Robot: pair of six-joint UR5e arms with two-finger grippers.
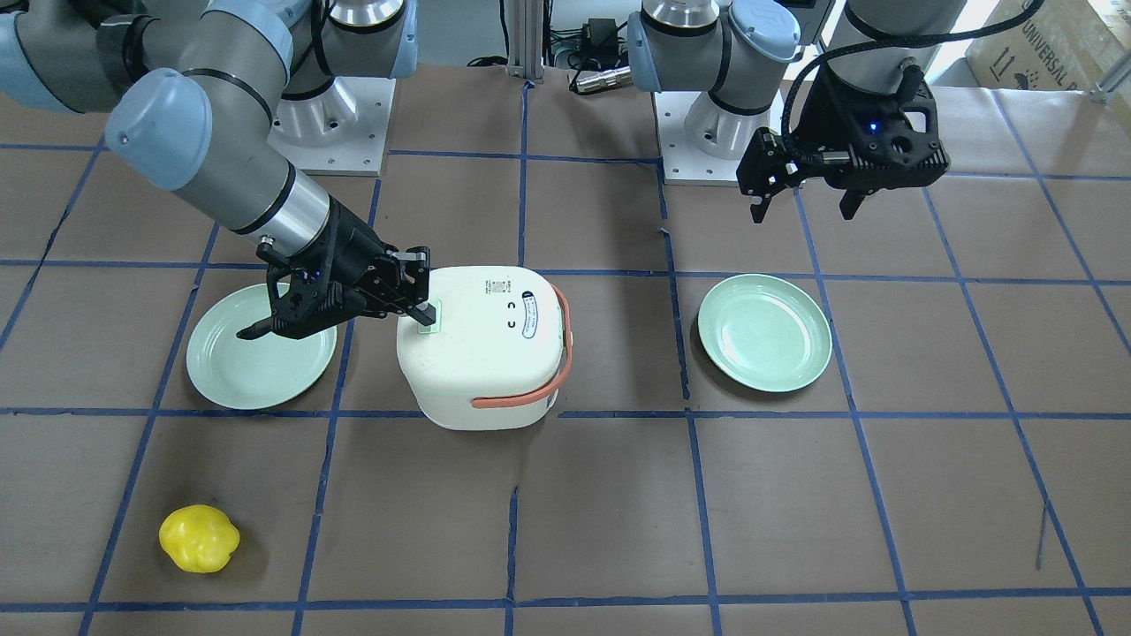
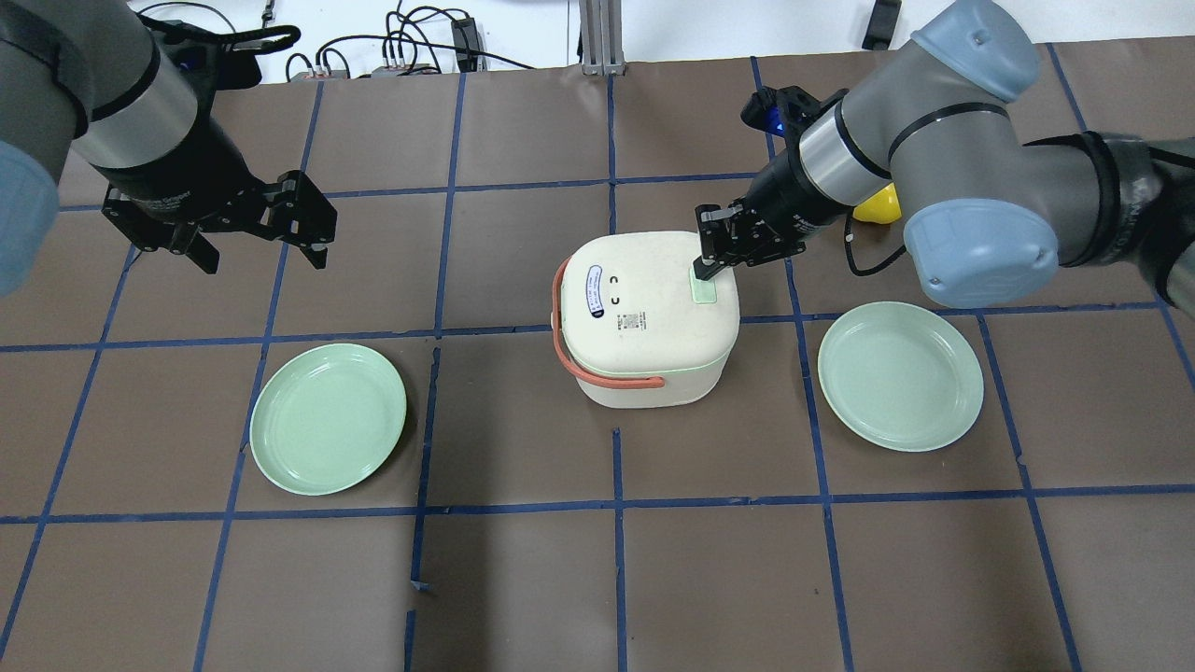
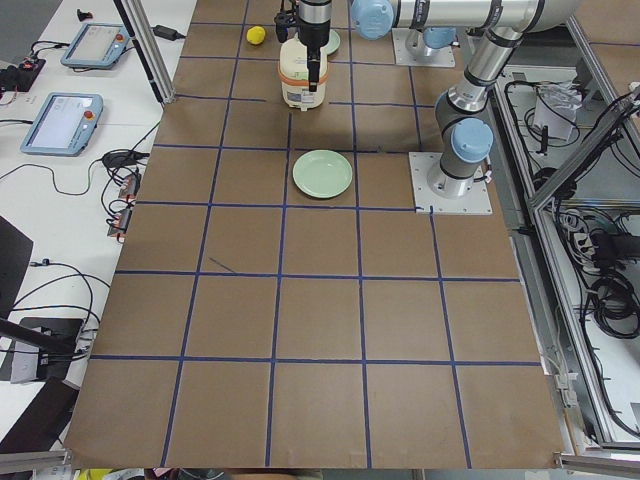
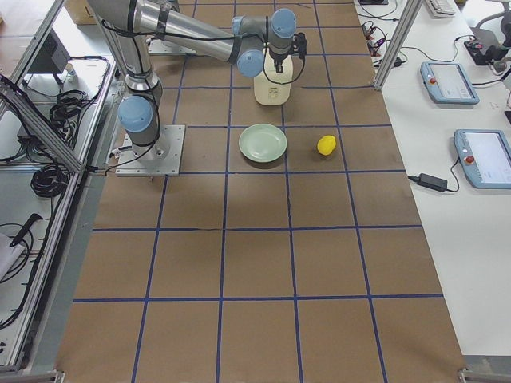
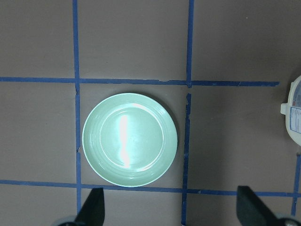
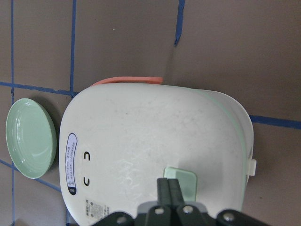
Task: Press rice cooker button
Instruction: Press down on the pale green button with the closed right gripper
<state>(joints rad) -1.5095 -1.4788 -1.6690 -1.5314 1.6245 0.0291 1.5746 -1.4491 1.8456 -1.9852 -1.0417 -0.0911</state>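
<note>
The rice cooker [image 2: 644, 317] is white with a salmon-orange handle [image 2: 563, 331] and stands mid-table with its lid shut. A pale green button [image 2: 704, 289] sits on the lid. My right gripper [image 2: 702, 271] is shut, and its closed fingertips rest on the button's edge; the right wrist view shows this too, gripper [image 6: 170, 187] against button [image 6: 187, 181]. In the front view the same gripper [image 1: 430, 311] touches the cooker [image 1: 486, 353]. My left gripper [image 2: 259, 252] is open and empty, hovering far off to the cooker's left, above a green plate [image 5: 129, 139].
Two pale green plates lie on the table, one on each side of the cooker [image 2: 329, 417] [image 2: 901, 375]. A yellow lumpy object [image 1: 199, 539] lies beyond my right arm. The brown tabletop carries a blue tape grid.
</note>
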